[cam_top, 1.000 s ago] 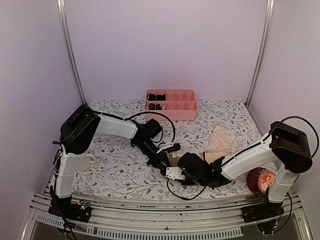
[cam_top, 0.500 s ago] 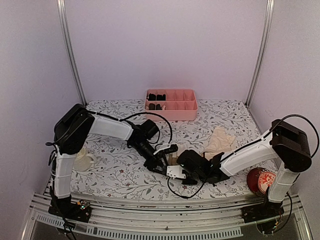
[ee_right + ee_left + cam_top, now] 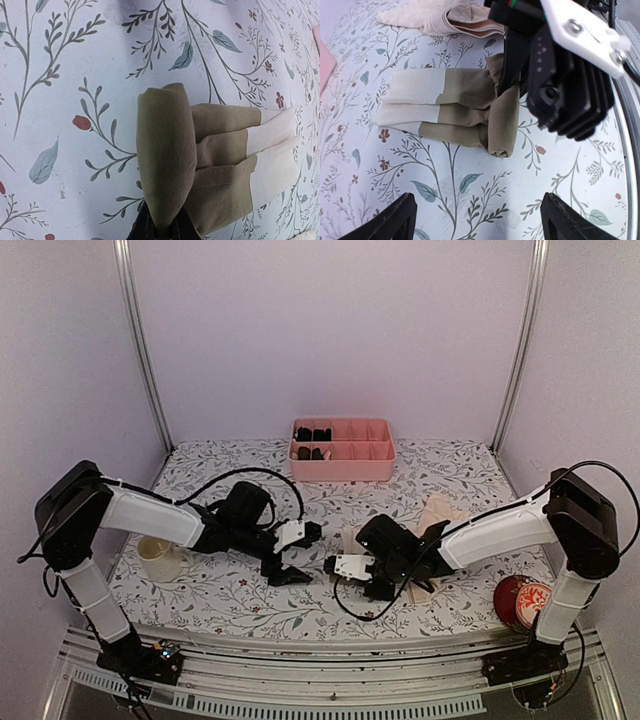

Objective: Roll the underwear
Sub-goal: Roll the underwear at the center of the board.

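Observation:
The olive-brown underwear (image 3: 455,105) with a cream-white end lies folded in a long strip on the flowered table. Its brown end is turned into a short roll (image 3: 164,150). My right gripper (image 3: 160,229) is shut on that roll, pinching it from the right side. In the left wrist view its black body (image 3: 560,75) stands over the roll. My left gripper (image 3: 480,222) is open and holds nothing. It hangs over bare cloth just short of the roll and left of it in the top view (image 3: 300,553). The peach-beige underwear (image 3: 440,515) lies crumpled further right.
A pink compartment tray (image 3: 342,465) with small black bundles (image 3: 312,435) stands at the back centre. A cream mug (image 3: 158,558) sits near the left arm. A red round object (image 3: 520,602) sits at the front right corner.
My left gripper has let go of the olive underwear, opened wide and drawn back to the left. The right gripper has shut on the rolled end and stayed in about the same place.

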`<state>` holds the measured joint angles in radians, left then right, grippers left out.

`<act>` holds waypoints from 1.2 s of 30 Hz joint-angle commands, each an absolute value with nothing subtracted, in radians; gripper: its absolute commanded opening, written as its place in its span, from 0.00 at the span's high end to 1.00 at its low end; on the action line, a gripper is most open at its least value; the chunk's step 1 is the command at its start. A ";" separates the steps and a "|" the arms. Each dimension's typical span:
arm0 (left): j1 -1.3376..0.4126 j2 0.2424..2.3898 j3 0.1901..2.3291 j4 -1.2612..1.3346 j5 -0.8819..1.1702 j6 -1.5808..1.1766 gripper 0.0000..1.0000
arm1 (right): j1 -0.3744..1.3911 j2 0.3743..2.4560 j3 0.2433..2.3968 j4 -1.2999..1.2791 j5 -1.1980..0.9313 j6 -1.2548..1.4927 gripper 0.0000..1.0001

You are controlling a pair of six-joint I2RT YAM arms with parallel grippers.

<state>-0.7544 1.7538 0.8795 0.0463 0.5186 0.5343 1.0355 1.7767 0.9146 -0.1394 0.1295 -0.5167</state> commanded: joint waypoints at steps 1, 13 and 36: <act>-0.759 1.693 0.780 0.295 0.445 0.597 0.13 | 1.003 1.836 0.965 -0.298 -0.081 -0.463 0.96; -0.939 1.626 0.541 0.569 0.247 0.810 0.31 | 0.980 1.903 1.059 -0.430 -0.388 -0.423 0.95; -1.170 1.837 0.509 0.783 -0.152 0.978 0.40 | 0.935 1.985 1.088 -0.442 -0.400 -0.400 0.94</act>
<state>-1.1473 1.7782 0.4953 0.7624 -0.0414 0.9421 0.9363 1.9171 1.1202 -0.3527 -0.4347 -0.4072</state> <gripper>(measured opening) 0.608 0.065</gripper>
